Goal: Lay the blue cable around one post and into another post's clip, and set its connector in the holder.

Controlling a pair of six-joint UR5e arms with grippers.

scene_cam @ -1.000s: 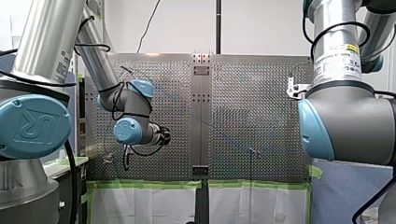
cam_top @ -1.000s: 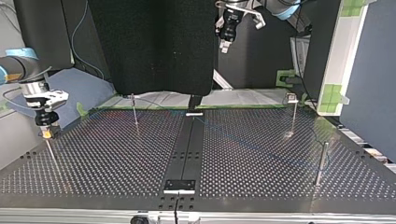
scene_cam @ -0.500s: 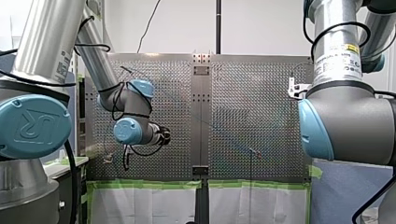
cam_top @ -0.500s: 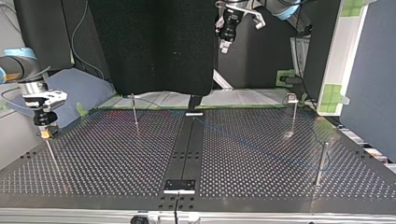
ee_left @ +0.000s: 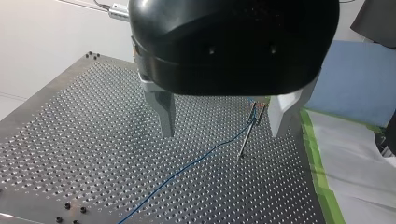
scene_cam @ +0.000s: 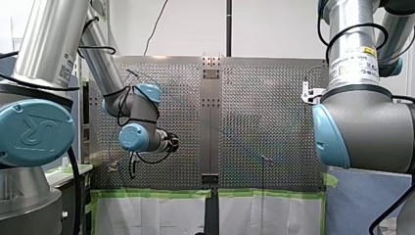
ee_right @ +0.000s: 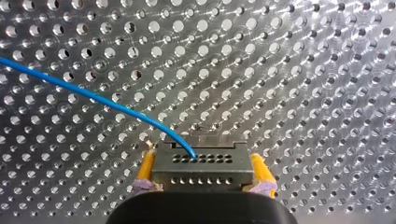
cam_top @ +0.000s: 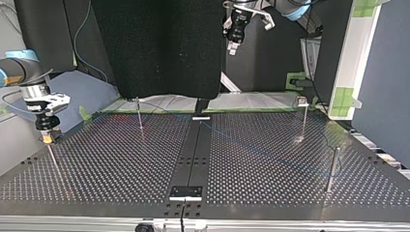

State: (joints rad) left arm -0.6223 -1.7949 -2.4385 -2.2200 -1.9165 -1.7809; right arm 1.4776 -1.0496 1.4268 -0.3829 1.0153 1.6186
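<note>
In the right wrist view a dark grey connector (ee_right: 203,163) sits between my right gripper's (ee_right: 203,173) yellow pads (ee_right: 145,169), which are shut on it just above the perforated plate. The blue cable (ee_right: 93,95) leaves the connector's face and curves away over the holes. In the top view this gripper (cam_top: 46,137) hangs at the left, over a thin post (cam_top: 53,159). My left gripper (ee_left: 222,133) is open and empty, high above the plate. The cable (ee_left: 187,168) runs beneath it to a post (ee_left: 246,137) with a clip on top. The top view shows my left gripper (cam_top: 233,46) raised at the back.
More thin posts stand on the plate (cam_top: 121,164): one at the back left (cam_top: 139,116), one at the back right (cam_top: 303,118) and one at the near right (cam_top: 332,169). A black strip with brackets (cam_top: 185,192) runs down the middle. Green tape (ee_left: 317,158) edges the plate.
My right gripper with the connector wavers slightly at the top view's left. My left arm has not moved.
</note>
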